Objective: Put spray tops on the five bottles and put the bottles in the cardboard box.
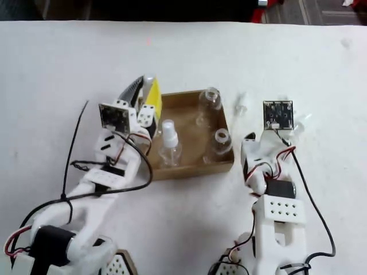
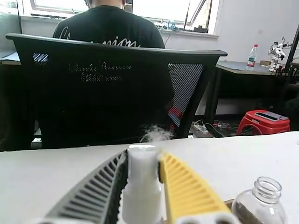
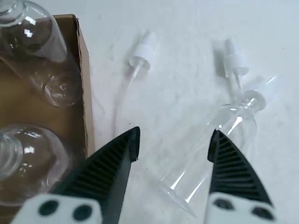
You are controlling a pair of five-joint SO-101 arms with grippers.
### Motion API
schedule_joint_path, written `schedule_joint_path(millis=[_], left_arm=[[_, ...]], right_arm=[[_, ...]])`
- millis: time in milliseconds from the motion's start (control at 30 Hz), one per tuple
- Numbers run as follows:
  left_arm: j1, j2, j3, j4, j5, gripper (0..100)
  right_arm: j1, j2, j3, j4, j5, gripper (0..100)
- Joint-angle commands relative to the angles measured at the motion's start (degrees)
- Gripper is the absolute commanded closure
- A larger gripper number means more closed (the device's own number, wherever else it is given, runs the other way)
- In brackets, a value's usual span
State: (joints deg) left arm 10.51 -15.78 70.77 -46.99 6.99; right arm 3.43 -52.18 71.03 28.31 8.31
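Three bottles stand in the cardboard box [image 1: 189,166], one capped bottle [image 1: 170,143] and two open bottles [image 1: 221,143] that probably wait for tops. A fourth bottle [image 3: 201,158] lies on the table [image 1: 69,57] just outside the box with loose spray tops [image 3: 142,56] near it, and the right gripper [image 3: 175,137] hangs over it spread wide, holding nothing, looks lined up for a grab. The left gripper [image 2: 142,158] is clamped on a white spray top [image 2: 140,186] by the box's corner, already on a bottle likely meant for the box. Table's plain white; behind it a black mesh chair [image 2: 117,84] and windows [image 2: 159,9]
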Motion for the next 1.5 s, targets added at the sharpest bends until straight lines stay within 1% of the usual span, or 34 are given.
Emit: schedule_joint_path(millis=[0, 67, 100, 200, 267, 400, 567, 700, 733, 800, 867, 1000, 1067, 1100, 1167, 1300, 1400, 1467], left_arm=[[-0.7, 0.0, 0.4, -3.7, -0.7, 98], [-1.0, 0.0, 0.4, -3.6, -0.7, 96], [-1.1, 0.0, 0.4, -3.6, -0.6, 94], [-1.1, 0.0, 0.5, -3.5, -0.4, 84], [-1.1, 0.0, 0.5, -3.3, -0.3, 80], [-1.5, 0.0, 0.2, -2.3, -0.3, 83], [-2.3, -0.3, 0.1, -2.7, -0.1, 83], [-2.3, -7.5, 0.4, -1.6, 1.3, 83], [-2.5, -10.4, 0.3, 0.9, 2.5, 83], [-2.9, -17.2, -1.1, 9.7, 5.1, 83], [-3.2, -24.3, -4.5, 23.6, 7.6, 83], [-5.4, -35.8, -16.4, 55.4, 13.1, 83], [-6.5, -39.3, -22.1, 67.5, 14.8, 83], [-7.1, -40.4, -24.4, 72.1, 15.1, 83], [-8.4, -41.1, -27.2, 77.7, 15.0, 83], [-13.1, -41.1, -26.6, 80.4, 15.3, 83], [-19.8, -41.1, -23.7, 81.6, 15.4, 83], [-24.8, -41.2, -21.5, 82.9, 15.4, 83]], right_arm=[[-0.5, -0.6, -0.5, -1.2, 0.7, 78.9], [-0.5, -0.6, -0.5, -1.2, 0.7, 78.9], [-0.5, -0.6, -0.5, -1.2, 0.7, 78.9], [-0.5, -0.6, -0.5, -1.2, 0.7, 78.9], [-0.5, -0.6, -0.5, -1.2, 0.7, 78.9], [-0.5, -0.6, -0.5, -1.2, 0.7, 78.9], [-0.5, -0.6, -0.5, -1.2, 0.7, 78.9], [-0.5, -0.6, -0.5, -1.2, 0.7, 78.9], [-0.5, -0.6, -0.5, -1.2, 0.7, 78.9], [-0.5, -0.6, -0.5, -1.2, 0.7, 78.9], [-0.5, -0.7, -0.5, -1.2, 0.7, 78.9], [0.0, -1.0, -0.5, -1.2, 1.8, 78.9], [0.0, -1.1, -0.5, -1.1, 1.7, 78.9], [0.0, -1.1, -0.6, -1.0, 1.7, 78.9], [0.0, -1.1, -0.7, -0.8, 1.7, 78.9], [0.0, -1.1, -0.8, -0.7, 1.7, 78.9], [0.0, -1.1, -1.0, -0.5, 1.7, 78.9], [0.0, -1.1, -3.1, 2.6, 1.7, 78.9]])
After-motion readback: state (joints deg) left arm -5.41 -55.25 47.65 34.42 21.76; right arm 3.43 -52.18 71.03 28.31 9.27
